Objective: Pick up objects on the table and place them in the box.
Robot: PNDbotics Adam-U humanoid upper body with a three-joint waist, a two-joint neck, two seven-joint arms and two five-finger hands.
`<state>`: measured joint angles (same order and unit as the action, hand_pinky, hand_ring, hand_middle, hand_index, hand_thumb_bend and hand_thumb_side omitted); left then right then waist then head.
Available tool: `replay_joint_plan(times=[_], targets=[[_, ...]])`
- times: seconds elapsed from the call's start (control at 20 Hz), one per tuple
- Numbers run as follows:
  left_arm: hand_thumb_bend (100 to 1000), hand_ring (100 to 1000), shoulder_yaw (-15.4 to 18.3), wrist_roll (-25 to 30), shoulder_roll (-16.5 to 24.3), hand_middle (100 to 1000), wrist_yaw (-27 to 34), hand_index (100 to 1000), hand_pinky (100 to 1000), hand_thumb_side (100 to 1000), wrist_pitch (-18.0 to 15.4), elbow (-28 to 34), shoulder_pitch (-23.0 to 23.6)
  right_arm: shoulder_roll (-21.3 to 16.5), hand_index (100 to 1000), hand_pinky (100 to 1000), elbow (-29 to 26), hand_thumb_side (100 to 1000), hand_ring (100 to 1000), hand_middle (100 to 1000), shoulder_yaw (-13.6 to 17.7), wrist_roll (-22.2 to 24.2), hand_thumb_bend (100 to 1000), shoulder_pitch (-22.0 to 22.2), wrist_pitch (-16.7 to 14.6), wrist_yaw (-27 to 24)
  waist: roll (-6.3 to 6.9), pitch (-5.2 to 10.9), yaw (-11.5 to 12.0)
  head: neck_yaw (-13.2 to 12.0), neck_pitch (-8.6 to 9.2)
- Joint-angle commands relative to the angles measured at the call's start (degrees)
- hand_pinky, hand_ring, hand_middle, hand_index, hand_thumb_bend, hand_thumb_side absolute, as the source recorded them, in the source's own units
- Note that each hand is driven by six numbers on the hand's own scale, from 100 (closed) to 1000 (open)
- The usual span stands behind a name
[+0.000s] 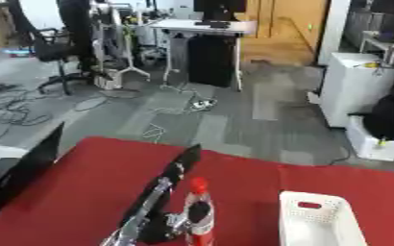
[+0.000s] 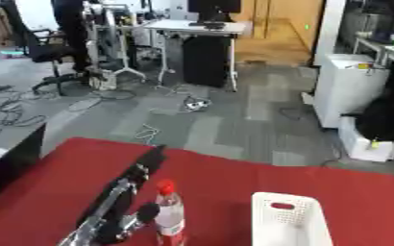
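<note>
Bottle standing beside the left hand on the red table.
Clear plastic bottle with a red cap (image 1: 200, 211) is standing upright, close to the black left hand (image 1: 168, 180), whose thumb is held open, clear of it; white perforated plastic box (image 1: 318, 221) is sitting well apart to its right.

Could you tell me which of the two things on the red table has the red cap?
The clear bottle beside the left hand; the white box has none.
</note>
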<state>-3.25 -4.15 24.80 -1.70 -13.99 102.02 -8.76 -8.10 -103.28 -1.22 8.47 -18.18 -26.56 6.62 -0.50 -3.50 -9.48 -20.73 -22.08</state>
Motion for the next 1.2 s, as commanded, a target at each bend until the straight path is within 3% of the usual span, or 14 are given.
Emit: replay_joint_plan(times=[0.05,0.2,0.35,0.4,1.2], targets=[[579,1000,0.52,0.36,1.99,1000,0.2,1000,1000,765,-1.08,-1.44,-1.02,-0.9,865,874,-0.4,966,859,864,-0.14,0.43,100,-0.21,-0.13,-0.19,-0.11,0.33,-0.21,-0.53,-0.13],[589,1000,0.62,0.32,2.87,1000,-0.42,1000,1000,766,-2.45,-2.78,-1.14,-0.9,865,875,-0.38,966,859,864,-0.16,0.64,100,-0.21,-0.26,-0.32,-0.19,0.21,-0.34,-0.65,-0.12],[719,1000,0.99,0.23,4.6,1000,-1.52,1000,1000,699,-3.9,-3.57,-1.05,-0.92,865,875,-0.35,966,859,864,-0.23,0.92,100,-0.21,-0.38,-0.44,-0.17,0.11,-0.38,-0.74,-0.09],[725,1000,1.16,0.33,5.23,1000,-2.25,1000,1000,695,-4.25,-3.88,-1.06,-0.91,865,875,-0.35,966,859,864,-0.24,1.0,100,-0.22,-0.4,-0.49,-0.16,0.07,-0.4,-0.76,-0.07],[707,993,0.48,3.2,4.79,1000,-10.55,1000,1000,747,-4.64,-8.4,-1.35,-0.76,862,878,-0.37,968,859,862,-0.49,2.31,100,-0.57,-0.77,-1.43,-0.41,-0.49,-0.85,-0.14,-0.42]])
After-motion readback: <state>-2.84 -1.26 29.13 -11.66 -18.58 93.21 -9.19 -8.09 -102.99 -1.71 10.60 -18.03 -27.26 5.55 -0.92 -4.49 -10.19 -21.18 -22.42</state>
